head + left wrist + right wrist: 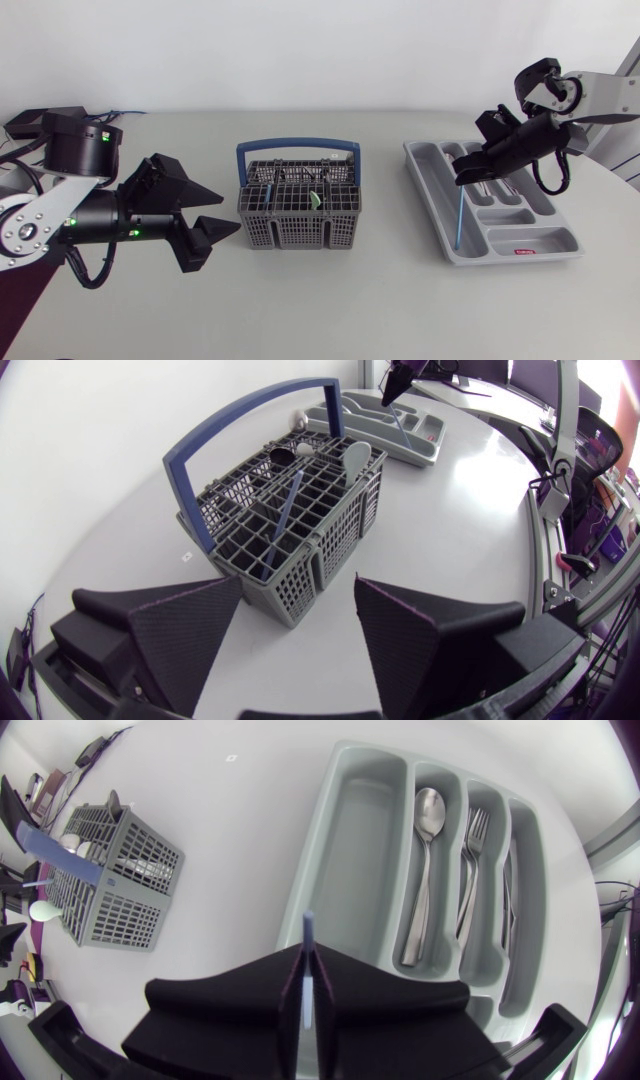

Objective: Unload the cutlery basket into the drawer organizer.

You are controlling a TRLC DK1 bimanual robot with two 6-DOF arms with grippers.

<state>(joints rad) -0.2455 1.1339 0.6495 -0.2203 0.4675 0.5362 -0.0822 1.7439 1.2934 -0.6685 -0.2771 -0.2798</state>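
Head view gives you one table with one organizer on your right and one basket near the middle, well apart; I judge the job partly done. Two arms are in; the left gripper sits just beside the basket, fingers spread wide with nothing between them; the right gripper hangs over the organizer, pinched tight on one blue piece that dangles above the wide slot, not yet laid down. Filed already, as the right wrist view shows you: one spoon in its slot; one fork in the next; steel in the slot beyond, too crowded for you to count. Left to unload, by my reckoning: at least three pieces in the basket; one blue stick, one pale spoon, one dark head; the grid may hide more.
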